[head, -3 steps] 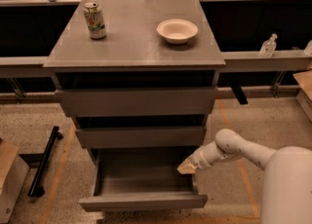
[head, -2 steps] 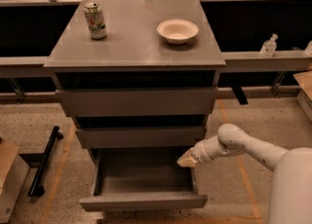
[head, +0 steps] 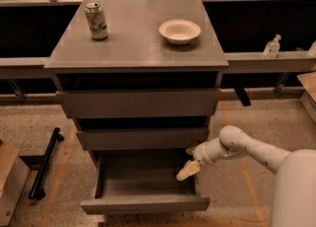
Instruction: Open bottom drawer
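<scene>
Bottom drawer is sitting well pulled out from the foot of the grey cabinet, its flat front standing far forward of the two fronts above and its shallow grey tray lying exposed and empty to the view. Judging from that, the opening is looking nearly or wholly done; what may be left is only a last bit of travel, if the runners are allowing any, and the arm's getting clear.

Just at the drawer's right rear corner, the claw is hanging over the tray's right edge, below the middle drawer front. Its two tan fingers are showing spread apart, one above the other, and are gripping nothing that I can make out; whether the lower one is touching the drawer's side wall I cannot tell. The white arm is reaching in from the right.

Higher up, the top drawer front is standing slightly proud under the tabletop, which is carrying a can at the left and a pale bowl at the right, well apart.
</scene>
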Robot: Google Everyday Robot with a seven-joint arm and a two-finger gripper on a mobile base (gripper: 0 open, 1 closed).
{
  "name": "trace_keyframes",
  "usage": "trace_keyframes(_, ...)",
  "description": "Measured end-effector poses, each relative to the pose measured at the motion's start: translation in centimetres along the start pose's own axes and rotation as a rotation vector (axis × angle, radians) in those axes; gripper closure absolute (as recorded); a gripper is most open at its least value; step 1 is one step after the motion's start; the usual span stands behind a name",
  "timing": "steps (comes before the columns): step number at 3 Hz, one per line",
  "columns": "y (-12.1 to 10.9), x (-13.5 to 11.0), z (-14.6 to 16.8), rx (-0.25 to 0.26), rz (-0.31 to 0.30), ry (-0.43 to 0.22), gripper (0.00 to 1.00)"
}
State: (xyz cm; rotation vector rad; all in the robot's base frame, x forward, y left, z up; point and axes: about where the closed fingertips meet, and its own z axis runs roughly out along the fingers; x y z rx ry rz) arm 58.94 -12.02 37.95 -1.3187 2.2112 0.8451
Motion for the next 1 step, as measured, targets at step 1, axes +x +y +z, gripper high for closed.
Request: trace_keyframes(1,0.0,0.0,0.01,0.0,0.0,0.0,0.0)
